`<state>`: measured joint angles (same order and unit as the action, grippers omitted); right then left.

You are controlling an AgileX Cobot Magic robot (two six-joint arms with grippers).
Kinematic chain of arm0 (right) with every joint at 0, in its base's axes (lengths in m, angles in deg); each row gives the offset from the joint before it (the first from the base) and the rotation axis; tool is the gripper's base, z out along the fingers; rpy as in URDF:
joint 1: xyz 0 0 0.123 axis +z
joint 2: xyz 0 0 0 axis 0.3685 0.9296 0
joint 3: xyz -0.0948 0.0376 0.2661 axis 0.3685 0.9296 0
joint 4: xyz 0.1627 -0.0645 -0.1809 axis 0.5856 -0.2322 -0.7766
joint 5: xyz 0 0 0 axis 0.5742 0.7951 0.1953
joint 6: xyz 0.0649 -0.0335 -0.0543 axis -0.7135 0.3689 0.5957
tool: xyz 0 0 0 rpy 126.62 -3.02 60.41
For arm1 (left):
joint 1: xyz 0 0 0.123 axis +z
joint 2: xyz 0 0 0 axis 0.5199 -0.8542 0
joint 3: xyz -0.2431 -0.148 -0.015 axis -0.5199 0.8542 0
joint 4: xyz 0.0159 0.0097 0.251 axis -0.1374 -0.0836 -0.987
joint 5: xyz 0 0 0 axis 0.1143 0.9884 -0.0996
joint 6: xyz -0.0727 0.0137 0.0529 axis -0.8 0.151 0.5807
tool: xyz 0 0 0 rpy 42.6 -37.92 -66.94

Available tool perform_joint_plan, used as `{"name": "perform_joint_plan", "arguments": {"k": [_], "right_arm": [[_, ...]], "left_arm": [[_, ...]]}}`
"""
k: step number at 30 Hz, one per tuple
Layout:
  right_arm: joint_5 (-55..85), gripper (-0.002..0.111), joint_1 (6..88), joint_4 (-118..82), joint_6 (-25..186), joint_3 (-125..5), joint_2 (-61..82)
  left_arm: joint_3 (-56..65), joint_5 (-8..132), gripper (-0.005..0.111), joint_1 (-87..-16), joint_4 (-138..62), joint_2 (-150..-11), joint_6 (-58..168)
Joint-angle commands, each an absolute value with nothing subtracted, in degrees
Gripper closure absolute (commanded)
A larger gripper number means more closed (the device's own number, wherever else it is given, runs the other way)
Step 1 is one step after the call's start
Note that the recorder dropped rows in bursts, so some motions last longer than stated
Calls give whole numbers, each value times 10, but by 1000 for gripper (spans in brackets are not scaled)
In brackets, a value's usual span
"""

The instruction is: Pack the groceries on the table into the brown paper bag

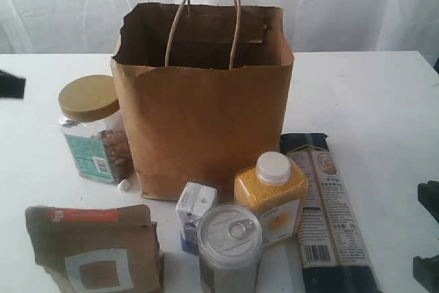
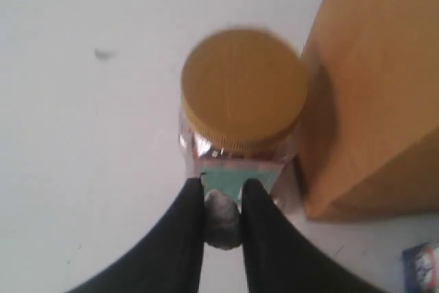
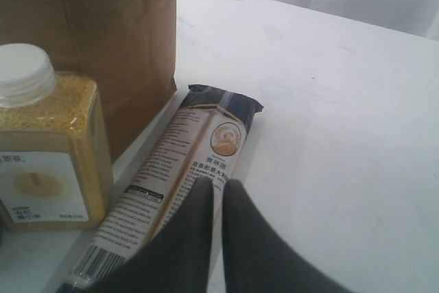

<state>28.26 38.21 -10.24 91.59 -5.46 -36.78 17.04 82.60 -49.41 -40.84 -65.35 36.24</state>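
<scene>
L tool (image 2: 223, 184) barely apart by jar (image 2: 243, 90); R tool (image 3: 214, 184) together over pasta pack (image 3: 195, 149)

Print everywhere, and none of it came through sharp! The pasta pack (image 3: 199, 162) carried lines of Chinese characters, a round emblem and a barcode, all too blurred to read. The bottle (image 3: 41, 169) wore a white label, unreadable. The jar (image 1: 89, 149) showed a teal label with barcode; the pouch (image 1: 96, 245) an orange strip, illegible.
</scene>
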Motion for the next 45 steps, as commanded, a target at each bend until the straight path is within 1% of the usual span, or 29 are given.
{"name": "perform_joint_plan", "arguments": {"k": [1, 7, 11, 19, 23, 27, 32, 34, 35, 37, 38, 40, 41, 42, 43, 45], "right_arm": [[280, 103, 381, -104, 914, -52, -371], [280, 103, 381, -104, 914, -52, -371], [280, 103, 381, -104, 914, -52, -371], [280, 103, 381, -104, 914, -52, -371], [280, 103, 381, -104, 914, -52, -371], [280, 103, 381, -104, 914, -52, -371], [280, 103, 381, -104, 914, -52, -371], [280, 103, 381, -104, 914, -52, -371], [280, 103, 381, -104, 914, -52, -371], [280, 103, 381, -104, 914, -52, -371], [280, 103, 381, -104, 914, -52, -371], [280, 103, 381, -104, 914, -52, -371], [280, 103, 381, -104, 914, -52, -371], [280, 103, 381, -104, 914, -52, -371], [280, 103, 381, -104, 914, -52, -371], [280, 103, 381, -104, 914, -52, -371]], "left_arm": [[108, 862, 107, -492, -323, -636, 405], [37, 876, 107, -492, -135, -681, 543], [-21, 902, 107, -492, -37, -739, 628], [-98, 947, 107, -492, -10, -841, 653], [-130, 979, 107, -503, 46, -882, 726], [-151, 984, 107, -521, 47, -915, 735], [-153, 985, 107, -523, 41, -943, 739], [-153, 985, 101, -523, 41, -949, 753], [-153, 985, 95, -523, 42, -949, 756], [-153, 980, 80, -523, 42, -949, 762], [-153, 974, 68, -523, 42, -949, 762], [-153, 966, 42, -523, 42, -948, 762], [-153, 961, 31, -523, 42, -948, 761], [-153, 960, 24, -523, 42, -948, 757], [-153, 960, 23, -523, 43, -948, 754], [-153, 960, 25, -523, 43, -948, 753]]}}
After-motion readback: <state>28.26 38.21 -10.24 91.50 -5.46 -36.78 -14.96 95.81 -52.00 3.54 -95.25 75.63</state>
